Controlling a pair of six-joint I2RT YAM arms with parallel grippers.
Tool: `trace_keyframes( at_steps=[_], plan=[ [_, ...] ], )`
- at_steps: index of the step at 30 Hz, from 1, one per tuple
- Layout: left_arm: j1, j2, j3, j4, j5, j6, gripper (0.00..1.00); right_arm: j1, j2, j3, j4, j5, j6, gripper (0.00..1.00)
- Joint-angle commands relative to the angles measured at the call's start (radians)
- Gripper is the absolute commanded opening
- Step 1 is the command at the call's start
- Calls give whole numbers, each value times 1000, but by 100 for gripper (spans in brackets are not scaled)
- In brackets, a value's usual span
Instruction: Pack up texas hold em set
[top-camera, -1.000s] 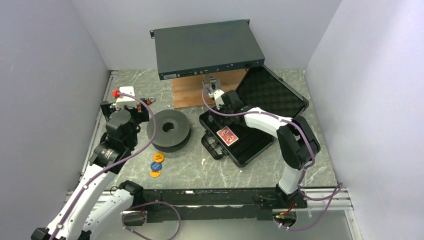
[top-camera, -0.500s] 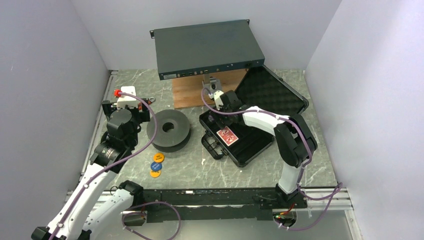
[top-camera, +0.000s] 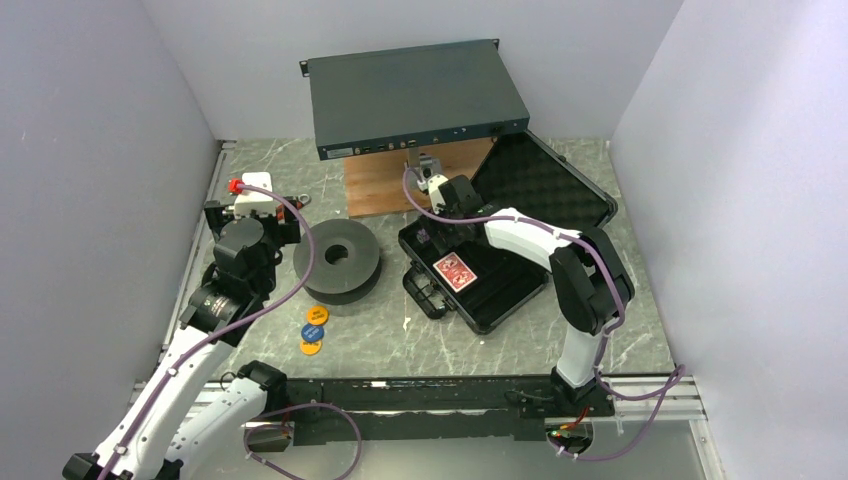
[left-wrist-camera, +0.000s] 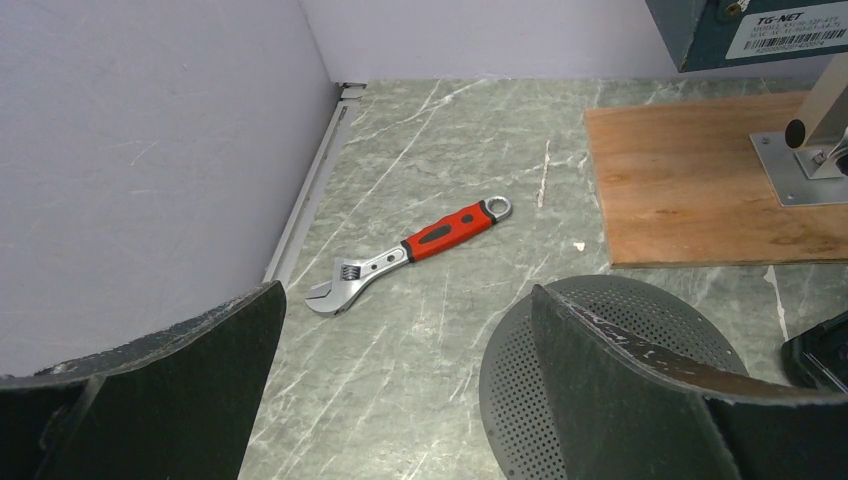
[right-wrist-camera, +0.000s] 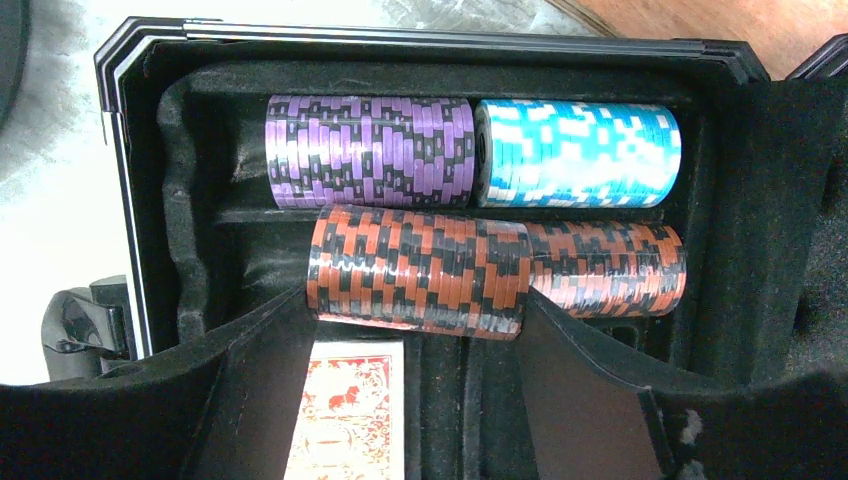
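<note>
We saw the black case (top-camera: 500, 290) lying open on the counter (top-camera: 450, 340), right of centre, its foam-lined lid (top-camera: 540, 185) tipped back toward the far right. The right pincer (right-wrist-camera: 418, 330) reached into the far-left end of the case and was clamped on a brown chip stack (right-wrist-camera: 420, 280), which lay on its side with one finger against each end. That stack sat over the nearer groove, overlapping a second brown stack (right-wrist-camera: 610, 268) just to its right. In the groove beyond lay a purple stack (right-wrist-camera: 368, 150) and a teal stack (right-wrist-camera: 578, 153), end to end and touching. The red-backed card deck (top-camera: 454, 271) rested flat in the case, close in front of the pincer.

Three discs were outside the case, on the counter near the front left — orange (top-camera: 317, 314), blue (top-camera: 311, 332) and yellow (top-camera: 311, 347) — bunched just in front of a dark grey spool (top-camera: 337, 260).

The left pincer (left-wrist-camera: 400, 390) hung with its jaws spread wide and nothing between them, above the counter at the far left beside the spool. A red-handled wrench (left-wrist-camera: 410, 255) lay ahead of it by the wall. A wooden board (left-wrist-camera: 690, 180) sat further right, under a flat teal-grey metal box (top-camera: 415, 95).
</note>
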Motion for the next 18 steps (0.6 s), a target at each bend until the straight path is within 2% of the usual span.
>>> trace_keyframes(
  at_steps=[1,6,7,8,9,18],
  plan=[
    [4,-4,29,13,7,4,99,-12,-53,57,61,53,18,72],
    [4,-7,30,11,10,4,99,-12,-57,57,57,39,23,77],
    [4,-8,30,11,11,3,99,-12,-56,57,56,34,25,82],
    [4,-10,30,11,11,4,99,-12,-55,58,55,32,27,91],
    [4,-10,30,10,12,3,99,-12,-53,59,51,31,30,94],
    [4,-12,31,11,16,3,99,8,-102,69,24,10,69,93]
  ],
)
